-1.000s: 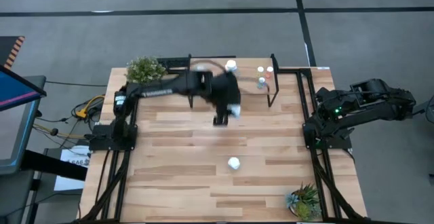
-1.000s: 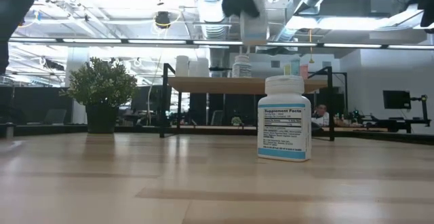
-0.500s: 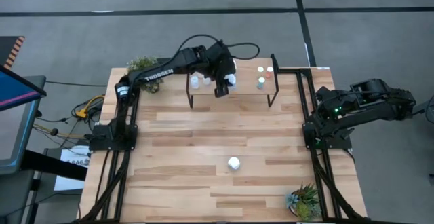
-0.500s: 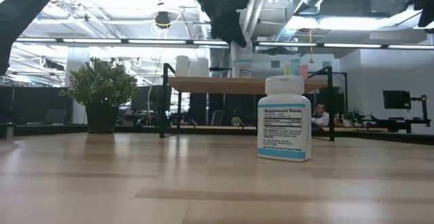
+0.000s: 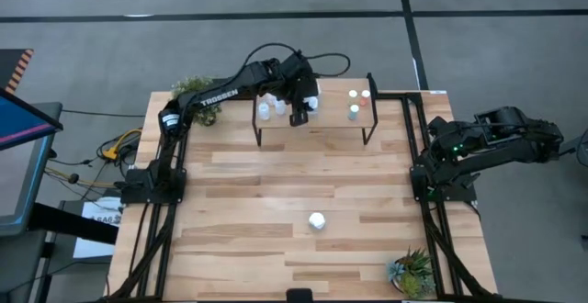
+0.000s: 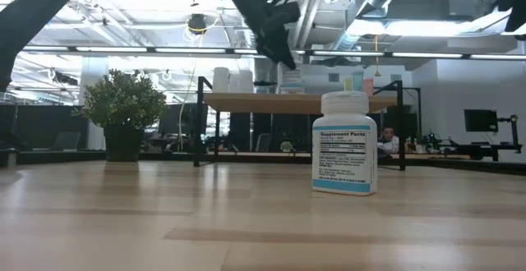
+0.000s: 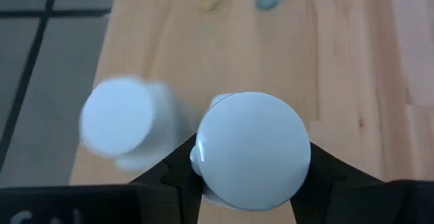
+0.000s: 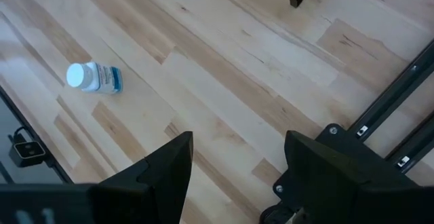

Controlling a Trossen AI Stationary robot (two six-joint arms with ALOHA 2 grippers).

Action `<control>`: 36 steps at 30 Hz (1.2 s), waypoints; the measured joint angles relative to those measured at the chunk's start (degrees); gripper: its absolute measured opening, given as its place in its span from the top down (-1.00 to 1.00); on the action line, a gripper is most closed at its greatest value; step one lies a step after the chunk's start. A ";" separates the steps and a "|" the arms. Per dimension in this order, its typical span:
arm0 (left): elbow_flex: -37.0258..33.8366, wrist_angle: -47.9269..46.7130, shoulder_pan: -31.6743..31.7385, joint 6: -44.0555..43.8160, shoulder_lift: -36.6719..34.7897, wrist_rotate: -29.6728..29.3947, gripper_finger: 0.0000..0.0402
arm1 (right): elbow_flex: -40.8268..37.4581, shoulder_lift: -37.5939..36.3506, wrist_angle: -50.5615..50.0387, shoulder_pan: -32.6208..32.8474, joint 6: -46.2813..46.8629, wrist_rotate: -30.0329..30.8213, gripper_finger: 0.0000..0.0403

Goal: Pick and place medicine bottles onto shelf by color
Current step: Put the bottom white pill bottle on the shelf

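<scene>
My left gripper is over the shelf at the table's far side, shut on a white bottle. Three other white bottles stand on the shelf's left part; one of them shows in the left wrist view. Small reddish, yellowish and teal bottles stand on its right part. Another white bottle stands upright on the table, near the middle front. My right gripper is open and empty at the table's right edge. My left gripper pinches the white bottle between its two fingers, one on each side just below the cap. The fingers come from above, slanting toward the right. The bottle is upright over the shelf top; whether its base rests on it I cannot tell.
A potted plant stands at the far left corner and another at the near right corner. The shelf's black legs rise beside the bottles. Bare tabletop lies between the shelf and the lone bottle.
My left gripper has carried the white bottle from above the table toward the far edge, over the shelf, and down to the shelf top beside the other white bottles. The bottle has stayed upright in the hold.
</scene>
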 joint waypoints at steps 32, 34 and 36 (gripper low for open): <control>-0.02 -1.71 2.93 4.94 0.83 2.84 0.07 | 0.00 0.00 0.02 0.00 2.91 -0.48 -0.27; -0.02 -1.99 2.93 4.92 0.83 2.84 0.01 | 0.00 0.00 0.02 0.00 2.91 -0.46 -0.27; -0.02 -1.74 2.93 4.91 0.83 2.84 -0.03 | 0.00 0.00 0.02 0.00 2.89 -0.47 -0.27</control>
